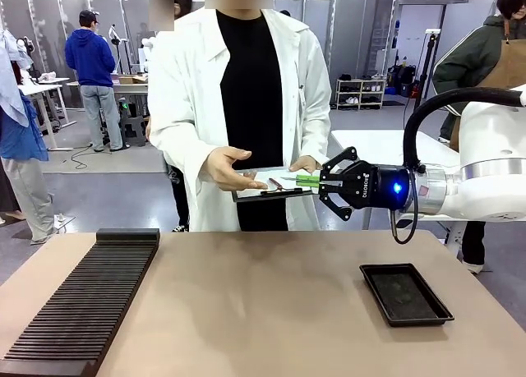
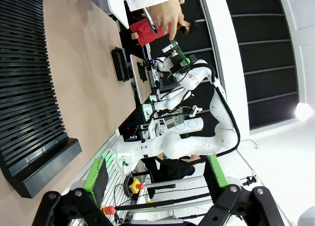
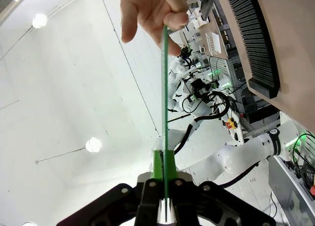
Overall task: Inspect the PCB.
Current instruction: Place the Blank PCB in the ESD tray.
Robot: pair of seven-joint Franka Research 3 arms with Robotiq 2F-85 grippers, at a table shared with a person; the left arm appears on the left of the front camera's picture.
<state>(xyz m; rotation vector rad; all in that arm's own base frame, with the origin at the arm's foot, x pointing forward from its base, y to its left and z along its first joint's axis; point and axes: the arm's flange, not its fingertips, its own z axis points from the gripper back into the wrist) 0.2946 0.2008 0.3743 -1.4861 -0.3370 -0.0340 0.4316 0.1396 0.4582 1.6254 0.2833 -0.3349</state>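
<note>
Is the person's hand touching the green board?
Not touching. In the right wrist view the person's hand is just short of the far end of the PCB, seen edge-on. The right end effector is shut on its near end.

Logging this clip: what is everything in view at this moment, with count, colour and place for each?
PCB: one, green, seen edge-on, clamped in the right gripper, a person's fingers near its far end.
clipboard: one, dark with white paper, held by the person beyond the table's far edge.
tray: one, black, shallow, on the table's right side.
slotted rack: one, black, on the table's left side.
table: one, tan.
person's hands: two; one open-palmed above the clipboard, one at its right end.
right gripper: black, green pads, shut on the PCB.
left gripper: black, green pads, open, holding nothing.
</note>
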